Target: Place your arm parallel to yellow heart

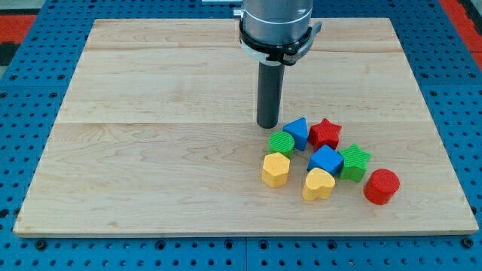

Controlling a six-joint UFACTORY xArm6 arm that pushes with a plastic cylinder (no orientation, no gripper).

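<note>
Wooden board (pixel 151 150) carries my tip (pixel 268 125), no jaws visible, behind green cylinder.

Pale wooden board (pixel 151 150) of joined planks, evenly lit, framed on all sides by a blue perforated table (pixel 22 248), with red patches (pixel 19 26) beyond the board's upper corners.

the arm (pixel 276 19) enters from the view's top as a wide round housing of brushed grey metal. a black clamp ring (pixel 275 47) circles its lower edge, with small lugs at the sides. below hangs a straight dark grey rod (pixel 269 94), smooth and round, ending at my tip (pixel 267 126), cut flat.
</note>
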